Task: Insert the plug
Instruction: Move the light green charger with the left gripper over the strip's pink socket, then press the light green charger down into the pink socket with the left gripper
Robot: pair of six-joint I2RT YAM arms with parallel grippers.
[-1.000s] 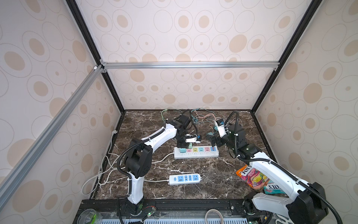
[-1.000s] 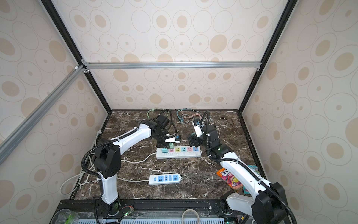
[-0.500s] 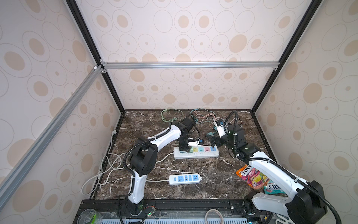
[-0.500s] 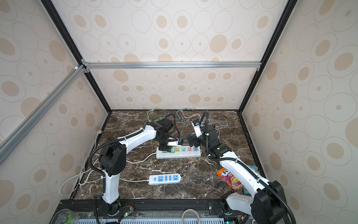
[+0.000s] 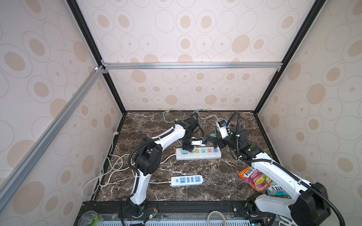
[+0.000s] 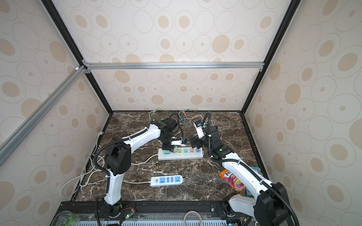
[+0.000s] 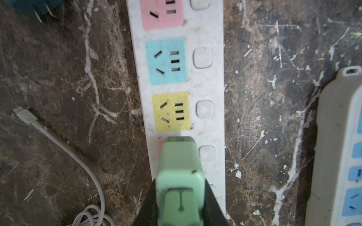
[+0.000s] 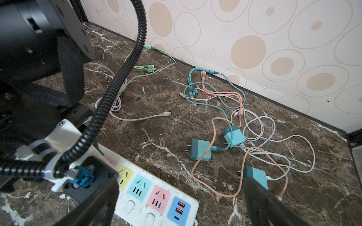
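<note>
now l hand (image 7: 180,197) grips green plug (image 7: 179,156) at pink socket (image 7: 160,145) of strip (image 7: 207,82); r hand (image 8: 181,187) open.

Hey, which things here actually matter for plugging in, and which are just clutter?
Job:
green plug
left tool gripping it
pastel power strip

Lying about:
blue-socket power strip
teal chargers
snack packets
white cable

Two power strips lie on the surface (image 5: 215,176): one long strip (image 5: 197,156) and one short strip (image 5: 187,180). Three teal plugs (image 8: 200,150) (image 8: 234,136) (image 8: 254,175) lie loose (a fourth teal block (image 5: 184,151) on the long strip is too small to tell). One green plug (image 7: 179,168), two snack bags (image 5: 254,179) (image 5: 277,188), two robot arms (image 5: 170,137) (image 5: 274,172)
</note>
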